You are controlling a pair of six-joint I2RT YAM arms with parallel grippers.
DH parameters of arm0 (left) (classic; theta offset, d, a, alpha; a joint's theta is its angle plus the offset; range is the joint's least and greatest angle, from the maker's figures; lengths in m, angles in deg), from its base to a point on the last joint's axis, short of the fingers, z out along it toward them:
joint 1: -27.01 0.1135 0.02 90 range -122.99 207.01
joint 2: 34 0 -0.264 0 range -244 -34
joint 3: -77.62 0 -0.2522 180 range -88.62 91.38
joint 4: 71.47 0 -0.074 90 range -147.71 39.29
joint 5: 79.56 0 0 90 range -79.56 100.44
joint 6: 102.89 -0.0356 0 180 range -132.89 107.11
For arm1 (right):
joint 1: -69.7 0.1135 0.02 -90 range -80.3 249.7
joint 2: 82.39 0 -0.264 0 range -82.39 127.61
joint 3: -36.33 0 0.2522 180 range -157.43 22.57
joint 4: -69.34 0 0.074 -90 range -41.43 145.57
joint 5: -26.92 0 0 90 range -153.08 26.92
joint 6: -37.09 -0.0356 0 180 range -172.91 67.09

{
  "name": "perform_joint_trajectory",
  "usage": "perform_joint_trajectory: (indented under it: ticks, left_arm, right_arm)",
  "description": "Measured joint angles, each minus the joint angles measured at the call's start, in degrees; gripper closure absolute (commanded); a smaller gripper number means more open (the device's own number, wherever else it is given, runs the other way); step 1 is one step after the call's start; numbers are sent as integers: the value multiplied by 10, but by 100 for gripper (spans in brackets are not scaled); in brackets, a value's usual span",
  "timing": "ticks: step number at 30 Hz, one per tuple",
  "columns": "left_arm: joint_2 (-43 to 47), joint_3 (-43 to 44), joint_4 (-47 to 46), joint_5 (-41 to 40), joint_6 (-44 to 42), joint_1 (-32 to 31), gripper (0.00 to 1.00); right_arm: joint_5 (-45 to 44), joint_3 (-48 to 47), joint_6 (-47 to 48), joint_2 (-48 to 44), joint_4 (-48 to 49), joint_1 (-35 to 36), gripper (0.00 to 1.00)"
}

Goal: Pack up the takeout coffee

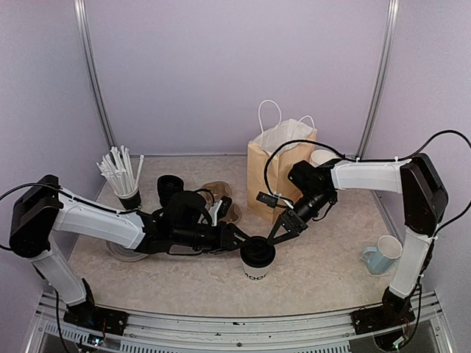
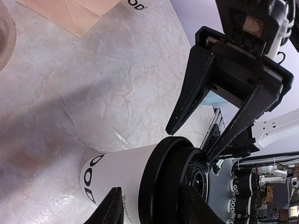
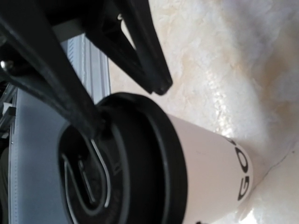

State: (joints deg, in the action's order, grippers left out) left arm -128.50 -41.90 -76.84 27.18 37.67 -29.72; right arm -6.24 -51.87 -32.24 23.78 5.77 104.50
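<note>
One takeout coffee cup [image 1: 257,259], white with a black lid and black lettering, stands upright at the front middle of the table. It also shows in the left wrist view [image 2: 121,172] and in the right wrist view [image 3: 205,163]. My left gripper [image 1: 239,243] [image 2: 150,189] is open at the cup's left. One finger lies beside the rim and the other over the lid. My right gripper [image 1: 283,229] [image 2: 191,142] is open just above and right of the lid. Its own fingers barely show in the right wrist view. In the left wrist view, only the lettered base of another white cup [image 2: 135,4] shows beside the bag.
A brown paper bag [image 1: 276,173] with white handles stands open behind the cup. A white cup top [image 1: 321,157] peeks out right of it. White straws [image 1: 121,173] and a stack of black lids [image 1: 169,187] are at the back left. A light blue mug [image 1: 383,254] stands at the right.
</note>
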Motion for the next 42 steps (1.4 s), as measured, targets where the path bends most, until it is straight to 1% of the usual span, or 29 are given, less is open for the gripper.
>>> perform_joint_trajectory:
  ticks: [5, 11, 13, 17, 20, 22, 25, 28, 33, 37, 42]
  left_arm:
    - [-27, 20, 10, 4, 6, 1, 64]
    - [-38, 30, 9, 10, 8, 2, 64]
    - [-37, 30, 9, 10, 6, 2, 62]
    - [-33, 38, 23, 2, -1, 0, 57]
    - [-27, 50, 49, -11, -11, -2, 52]
    - [-25, 62, 73, -21, -20, -3, 50]
    - [-24, 82, 100, -33, -31, -3, 48]
    - [-16, 96, 111, -39, -36, -4, 48]
    - [25, 90, 124, -53, -35, -10, 48]
    - [76, 42, 141, -60, -25, -21, 49]
    - [109, -8, 176, -62, -16, -39, 53]
  right_arm:
    - [6, 1, -19, 8, 3, -1, 65]
    - [8, 1, -32, 10, 2, -1, 65]
    - [9, 1, -31, 9, 2, -1, 62]
    - [3, 0, -18, 6, 2, -1, 49]
    - [-9, 0, -5, 1, 0, 0, 42]
    - [-12, 0, 5, -6, -3, 0, 38]
    - [-12, 0, 17, -19, -10, 1, 35]
    - [-11, 0, 27, -31, -17, 2, 35]
    - [-14, 4, 35, -37, -19, 3, 39]
    - [-16, 17, 38, -37, -18, 3, 39]
    - [-23, 32, 44, -37, -10, 15, 39]
